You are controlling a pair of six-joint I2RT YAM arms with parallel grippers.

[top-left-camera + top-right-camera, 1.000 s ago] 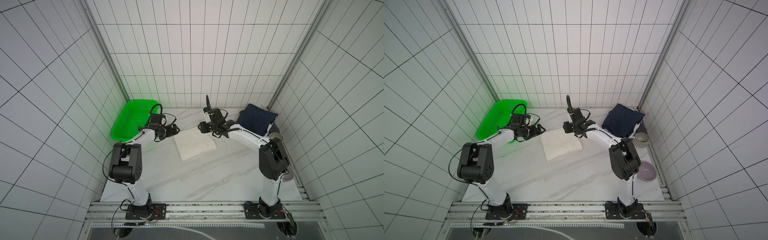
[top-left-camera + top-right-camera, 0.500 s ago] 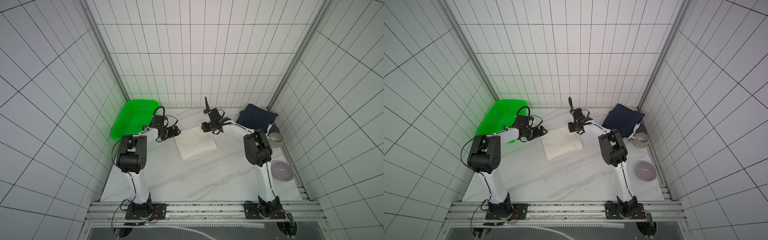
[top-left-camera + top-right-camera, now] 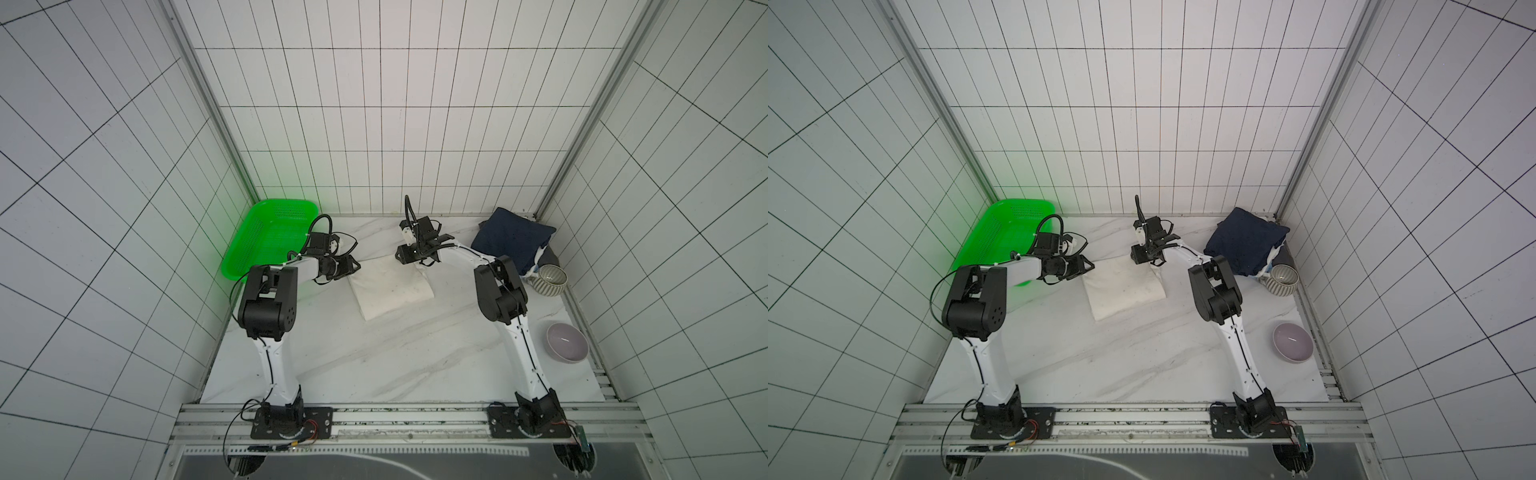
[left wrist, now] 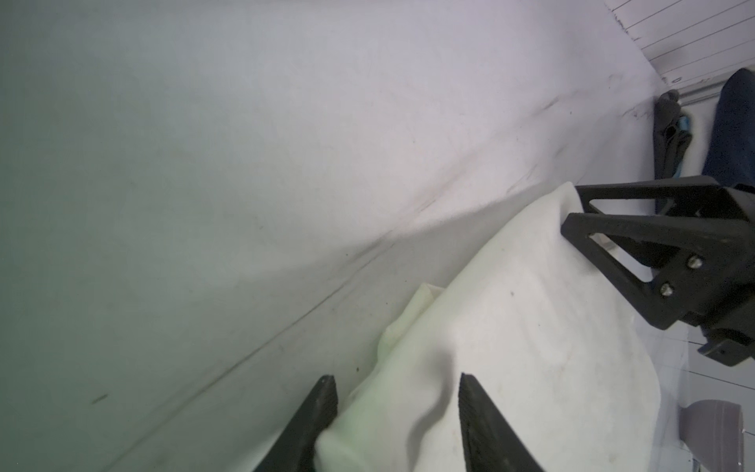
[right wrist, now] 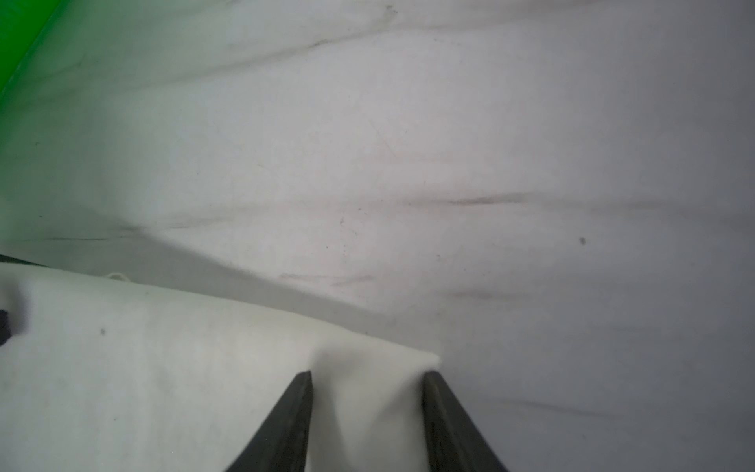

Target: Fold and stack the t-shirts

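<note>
A folded cream-white t-shirt (image 3: pixel 390 291) (image 3: pixel 1125 291) lies mid-table. My left gripper (image 3: pixel 354 266) (image 3: pixel 1088 266) is at its far left corner. In the left wrist view the left gripper (image 4: pixel 394 380) has bunched cloth (image 4: pixel 490 347) filling the gap between its fingers. My right gripper (image 3: pixel 411 262) (image 3: pixel 1144 259) is at the far right corner. The right wrist view shows the right gripper (image 5: pixel 367 374) part open around that corner (image 5: pixel 367 408). A stack topped by a navy t-shirt (image 3: pixel 513 241) (image 3: pixel 1246 241) sits at the back right, with light-blue and white edges (image 3: pixel 537 266) under it.
A green basket (image 3: pixel 270 237) (image 3: pixel 1000 232) leans in the back left corner behind the left arm. A ribbed bowl (image 3: pixel 549 280) (image 3: pixel 1282 280) stands beside the navy stack, and a lilac bowl (image 3: pixel 567 343) (image 3: pixel 1292 343) sits nearer the front by the right wall.
The left gripper has narrowed from wide open onto the shirt's far left corner. The right gripper has come down to the far right corner. Both arms have lowered their elbows forward.
</note>
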